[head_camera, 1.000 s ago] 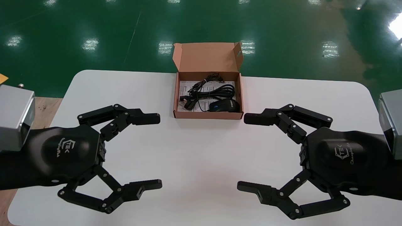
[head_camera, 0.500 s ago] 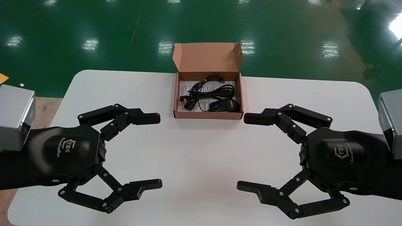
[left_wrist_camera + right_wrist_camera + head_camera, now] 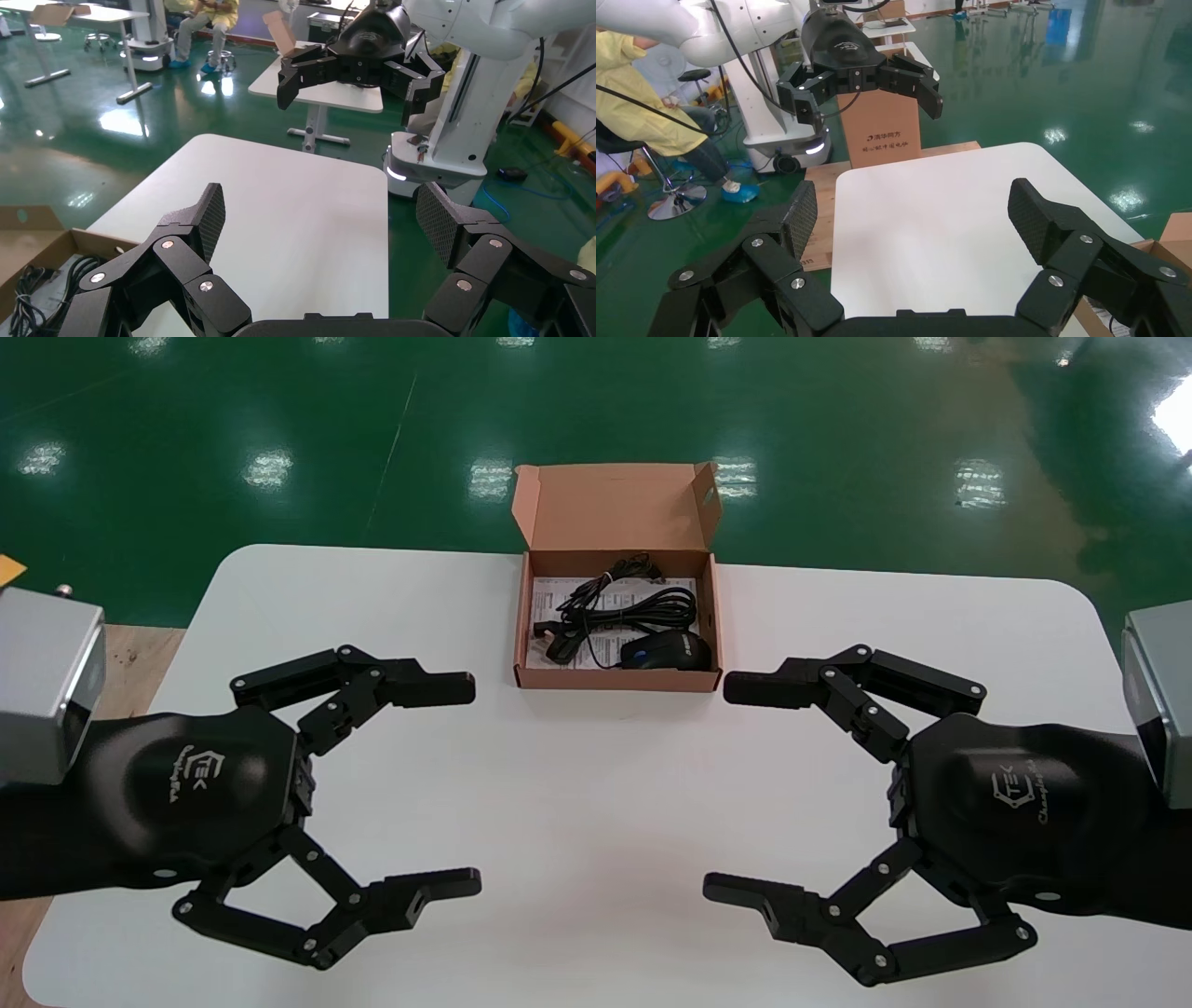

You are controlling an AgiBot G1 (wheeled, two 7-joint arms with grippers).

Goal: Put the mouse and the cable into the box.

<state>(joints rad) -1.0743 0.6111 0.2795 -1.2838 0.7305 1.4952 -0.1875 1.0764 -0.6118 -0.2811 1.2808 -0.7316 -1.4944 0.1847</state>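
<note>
Black mouse (image 3: 666,652) in box (image 3: 615,681) (head view)

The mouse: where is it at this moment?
In the head view the mouse lies inside the open box at the far middle of the table, in the box's near right corner, next to the cable.

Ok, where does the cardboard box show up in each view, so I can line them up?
Head view: box at the far middle of the white table, lid open.
Left wrist view: one corner, cut off at the frame edge beside the left pincer, cable inside.
Right wrist view: one corner, cut off beside the right pincer.
Shared landmark: the white table.
</note>
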